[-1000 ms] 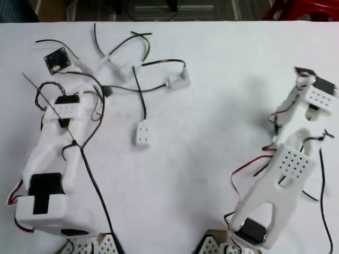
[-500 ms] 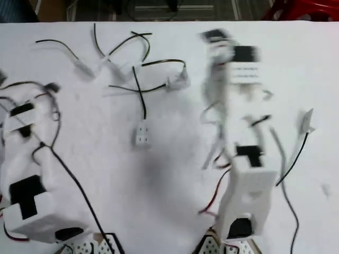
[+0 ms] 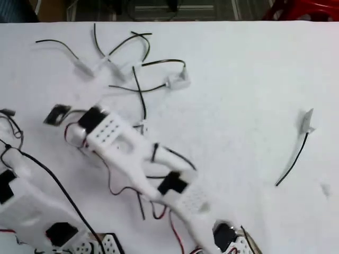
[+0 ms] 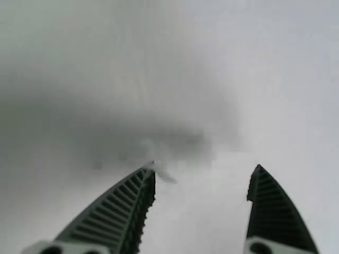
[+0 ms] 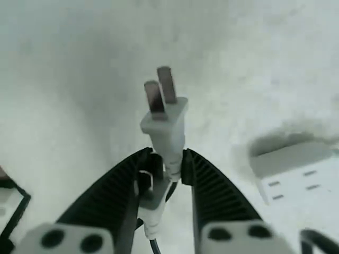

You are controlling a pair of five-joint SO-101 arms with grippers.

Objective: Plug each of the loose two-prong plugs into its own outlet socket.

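Observation:
My right gripper (image 5: 169, 159) is shut on a white two-prong plug (image 5: 164, 124), prongs pointing away from the fingers, its black cord trailing back between them. A white outlet socket (image 5: 294, 166) lies on the table close beside it. From above, the right arm (image 3: 114, 138) stretches from the front middle across to the left. It covers most of the middle socket (image 3: 140, 126). A second socket (image 3: 177, 81) lies farther back. My left gripper (image 4: 201, 182) is open over bare white table. The left arm (image 3: 29, 211) sits at the front left corner.
Loose plugs on tangled black cords (image 3: 114, 71) lie at the back left. Another plug on a black cord (image 3: 306, 123) lies alone at the right. The white table (image 3: 249, 79) has free room at the right and back right.
The right arm swung from the table's right side through the middle to the left. The left arm drew back toward the left edge.

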